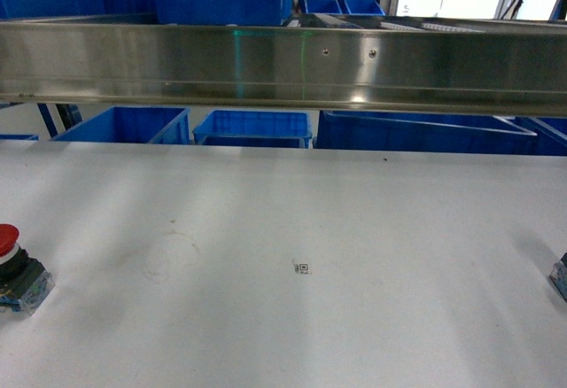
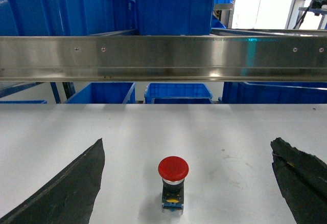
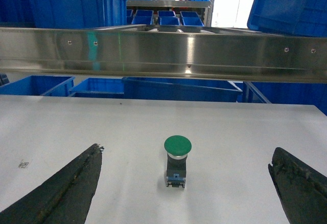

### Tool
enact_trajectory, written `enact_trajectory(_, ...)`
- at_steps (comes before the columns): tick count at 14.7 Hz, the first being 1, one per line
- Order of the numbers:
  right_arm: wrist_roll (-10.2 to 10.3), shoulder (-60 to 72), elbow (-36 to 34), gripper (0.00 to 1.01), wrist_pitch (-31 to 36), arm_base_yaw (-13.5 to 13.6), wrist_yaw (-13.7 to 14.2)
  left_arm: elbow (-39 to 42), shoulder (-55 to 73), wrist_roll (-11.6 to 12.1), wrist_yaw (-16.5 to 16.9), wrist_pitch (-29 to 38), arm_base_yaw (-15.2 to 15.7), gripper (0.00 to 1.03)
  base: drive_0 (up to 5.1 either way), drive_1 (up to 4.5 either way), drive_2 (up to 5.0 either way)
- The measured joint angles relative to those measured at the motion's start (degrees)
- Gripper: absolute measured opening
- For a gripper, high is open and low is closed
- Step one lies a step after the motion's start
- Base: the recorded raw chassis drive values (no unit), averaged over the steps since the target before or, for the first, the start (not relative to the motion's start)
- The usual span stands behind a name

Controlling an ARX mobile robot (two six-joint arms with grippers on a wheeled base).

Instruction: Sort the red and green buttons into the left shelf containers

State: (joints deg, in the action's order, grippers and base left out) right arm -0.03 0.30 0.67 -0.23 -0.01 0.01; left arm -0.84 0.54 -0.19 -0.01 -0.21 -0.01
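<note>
- Red is the domed cap of one button (image 2: 173,168), which is seen upright on the white table (image 1: 354,228); its long axis runs vertically, the cap pointing up and the clear base block resting on the table.
- In the head view the same red button (image 1: 18,268) is found at the far left edge of the table, tilted a little, with its cap toward the upper left.
- One green button (image 3: 177,155) is seen in the right wrist view, also upright, its flat round cap on top and its black body below; in the head view only a small corner of it (image 1: 559,275) is shown at the right edge.
- Two buttons are counted in all: one red, one green, and they are placed well apart.
- The left gripper (image 2: 186,183) is held wide apart, one dark finger (image 2: 71,188) on each side of the red button, and the button is not touched.
- The right gripper (image 3: 184,185) is spread wide in the same way around the green button, with nothing held.
- A steel rail (image 1: 283,65) is seen across every view, behind the table.
- Blue bins (image 1: 133,127) are seen under and above the rail; at least four are counted below it in the head view, but their exact number further back cannot be told.
</note>
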Motion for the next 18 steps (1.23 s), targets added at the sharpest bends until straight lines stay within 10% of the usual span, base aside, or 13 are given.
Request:
enact_trajectory(15, 0.0, 0.0, 0.0, 0.98, 0.0, 0.0, 0.0, 0.0, 0.0, 0.0, 0.0, 0.0, 0.0, 0.98, 0.0, 0.00, 0.0)
enact_trajectory(18, 2.1, 4.0, 0.5, 0.98, -1.1, 0.7, -1.0, -0.4, 1.4, 1.5, -3.1, 5.9, -6.1, 0.98, 0.0, 0.00, 0.0)
